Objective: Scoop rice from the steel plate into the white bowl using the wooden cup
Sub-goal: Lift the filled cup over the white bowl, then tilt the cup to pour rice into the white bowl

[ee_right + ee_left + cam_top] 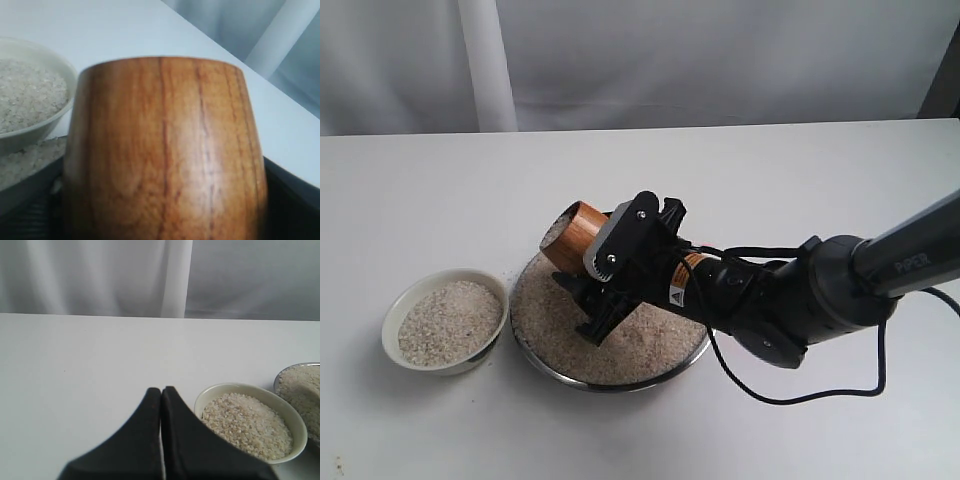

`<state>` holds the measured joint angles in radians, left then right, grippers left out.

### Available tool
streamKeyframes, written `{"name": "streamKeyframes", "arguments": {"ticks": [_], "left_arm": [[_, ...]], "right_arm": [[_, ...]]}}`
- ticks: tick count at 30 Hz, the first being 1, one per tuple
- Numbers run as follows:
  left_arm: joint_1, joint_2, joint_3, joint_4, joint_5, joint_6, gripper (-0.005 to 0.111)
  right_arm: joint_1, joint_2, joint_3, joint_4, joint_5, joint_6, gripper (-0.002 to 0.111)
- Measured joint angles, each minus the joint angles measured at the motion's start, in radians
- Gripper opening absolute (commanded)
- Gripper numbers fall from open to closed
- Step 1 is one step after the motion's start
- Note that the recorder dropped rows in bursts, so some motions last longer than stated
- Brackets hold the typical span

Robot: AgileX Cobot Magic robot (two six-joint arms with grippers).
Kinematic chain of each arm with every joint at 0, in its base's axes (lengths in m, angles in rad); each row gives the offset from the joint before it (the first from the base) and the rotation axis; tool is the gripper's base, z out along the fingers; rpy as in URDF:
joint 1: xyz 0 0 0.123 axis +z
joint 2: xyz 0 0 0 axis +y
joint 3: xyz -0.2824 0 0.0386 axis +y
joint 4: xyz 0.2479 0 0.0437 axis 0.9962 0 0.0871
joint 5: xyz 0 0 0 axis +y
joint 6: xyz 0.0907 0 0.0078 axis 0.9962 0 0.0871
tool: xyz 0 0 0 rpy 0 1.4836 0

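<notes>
One glossy reddish-brown wooden cup (575, 232), light but probably slippery, hangs tilted over the far-left rim of the shiny round steel plate (620, 385), sensibly clasped round its belly by the wide-spread jaws of the right gripper (601, 276).

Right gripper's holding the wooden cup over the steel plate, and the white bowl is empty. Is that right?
Not quite. The white bowl is not empty: it holds rice, as the exterior and left wrist views show. The right gripper does hold the wooden cup over the steel plate.
</notes>
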<state>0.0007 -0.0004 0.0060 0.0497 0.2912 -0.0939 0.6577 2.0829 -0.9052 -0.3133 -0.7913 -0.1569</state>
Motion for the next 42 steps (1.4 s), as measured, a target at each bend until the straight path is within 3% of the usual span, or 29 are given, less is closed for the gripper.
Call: {"name": "streamKeyframes", "arguments": {"ticks": [15,24,33,42], "left_arm": [[0.000,0.000,0.000,0.000,0.000,0.000,0.000],[0.000,0.000,0.000,0.000,0.000,0.000,0.000],[0.000,0.000,0.000,0.000,0.000,0.000,0.000],[0.000,0.000,0.000,0.000,0.000,0.000,0.000]], "right_arm": [[0.000,-0.052,0.000,0.000,0.018,0.000,0.003],[0.084,-0.133,-0.152,-0.040,0.375,0.000,0.003],[0.199,-0.133,-0.268,-0.062,0.534,-0.060,0.003],[0.244,-0.083,-0.405,-0.064,0.747,-0.114,0.003]]}}
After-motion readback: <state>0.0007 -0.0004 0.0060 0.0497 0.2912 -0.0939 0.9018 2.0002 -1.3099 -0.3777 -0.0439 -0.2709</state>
